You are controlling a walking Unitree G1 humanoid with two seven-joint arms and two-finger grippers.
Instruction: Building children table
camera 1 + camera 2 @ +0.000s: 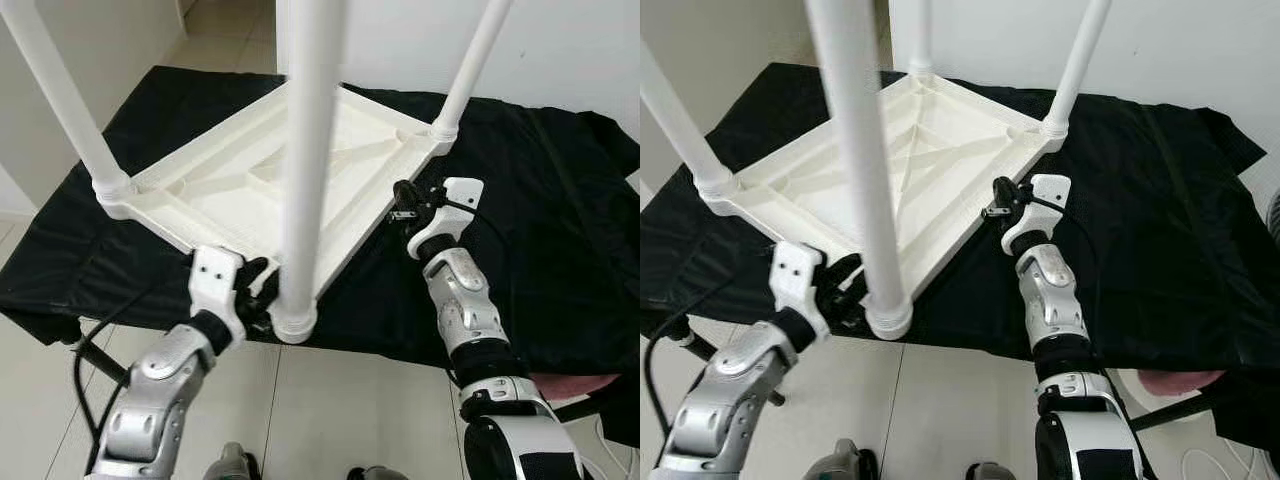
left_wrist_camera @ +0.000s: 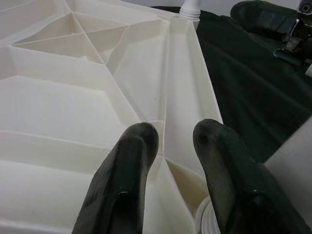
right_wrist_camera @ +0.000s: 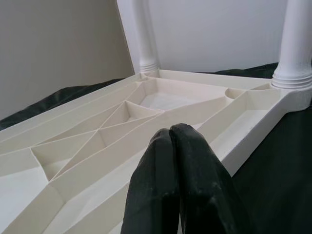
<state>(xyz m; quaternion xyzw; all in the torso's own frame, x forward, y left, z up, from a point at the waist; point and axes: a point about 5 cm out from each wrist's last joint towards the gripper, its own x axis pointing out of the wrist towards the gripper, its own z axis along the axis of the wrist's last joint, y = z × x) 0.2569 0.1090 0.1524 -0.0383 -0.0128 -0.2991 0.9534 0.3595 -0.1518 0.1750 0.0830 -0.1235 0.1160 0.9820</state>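
Observation:
A white plastic children's table lies upside down on a black cloth, its legs pointing up. The near leg rises from the corner closest to me; other legs stand at the left and far right. My left gripper is at that near corner, open, with nothing between its fingers. My right gripper sits at the table's right edge below the far right leg, shut with nothing in it; its fingertips press together over the rim.
The cloth-covered surface ends just in front of me, with tiled floor below. A black cable hangs by my left arm. A pinkish object lies under the cloth's right edge. White walls close off the back.

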